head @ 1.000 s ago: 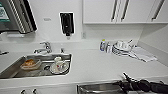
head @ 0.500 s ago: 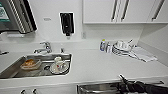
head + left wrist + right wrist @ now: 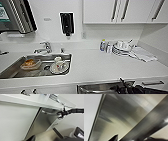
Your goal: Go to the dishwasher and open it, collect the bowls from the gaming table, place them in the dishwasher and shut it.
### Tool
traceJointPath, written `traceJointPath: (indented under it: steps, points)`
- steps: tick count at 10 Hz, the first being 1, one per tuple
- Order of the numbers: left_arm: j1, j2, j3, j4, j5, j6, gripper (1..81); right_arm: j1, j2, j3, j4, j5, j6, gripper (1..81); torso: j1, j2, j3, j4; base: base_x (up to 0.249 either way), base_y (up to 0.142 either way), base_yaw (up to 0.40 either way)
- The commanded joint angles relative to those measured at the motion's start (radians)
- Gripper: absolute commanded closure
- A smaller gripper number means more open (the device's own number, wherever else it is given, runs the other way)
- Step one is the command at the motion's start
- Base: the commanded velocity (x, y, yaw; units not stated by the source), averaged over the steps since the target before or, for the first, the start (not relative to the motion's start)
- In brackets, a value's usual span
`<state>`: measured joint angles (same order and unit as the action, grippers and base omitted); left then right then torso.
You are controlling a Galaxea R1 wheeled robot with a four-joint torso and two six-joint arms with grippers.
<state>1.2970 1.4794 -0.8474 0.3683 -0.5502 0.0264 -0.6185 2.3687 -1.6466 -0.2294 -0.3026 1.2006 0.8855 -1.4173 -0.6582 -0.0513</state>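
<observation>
The dishwasher [image 3: 42, 124] has a stainless-steel front, and its door is tilted a little out from under the white counter. My right gripper [image 3: 60, 113] reaches in along the counter's edge and is open at the bar handle [image 3: 50, 113] at the top of the door. In the right wrist view the steel panel [image 3: 121, 117] and the handle bar [image 3: 149, 126] run close past the fingertips [image 3: 114, 138]. In the head view the door's top edge [image 3: 100, 88] shows below the counter, with my right arm [image 3: 131, 88] on it. The bowls and the gaming table are out of view.
A steel sink [image 3: 15, 68] with dishes and a tap [image 3: 45, 47] sits at the left of the counter. Stacked plates [image 3: 122, 48], bottles [image 3: 103, 46] and a cloth [image 3: 143, 55] lie at the back right. White wall cabinets [image 3: 100, 11] hang above. A drawer handle [image 3: 152, 82] is right of the dishwasher.
</observation>
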Motion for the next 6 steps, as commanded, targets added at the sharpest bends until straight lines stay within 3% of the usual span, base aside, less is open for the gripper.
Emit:
traceJointPath:
  steps: [1, 3, 6]
  points:
    - [-0.052, -0.046, 0.014, 0.023, 0.009, 0.006, 1.0, 0.055, 0.0, -0.011, -0.07, -0.086, -0.003, 1.0, 0.0, 0.0, 0.0, 0.0, 0.0, 0.0, 0.0]
    - [-0.052, -0.042, 0.004, 0.014, 0.01, 0.006, 1.0, -0.006, 0.002, -0.027, -0.106, -0.086, -0.003, 1.0, 0.0, 0.0, 0.0, 0.0, 0.0, 0.0, 0.0]
    - [-0.052, -0.043, -0.004, 0.011, 0.01, 0.004, 1.0, -0.076, -0.07, 0.011, -0.108, -0.069, -0.012, 1.0, 0.0, 0.0, 0.0, 0.0, 0.0, 0.0, 0.0]
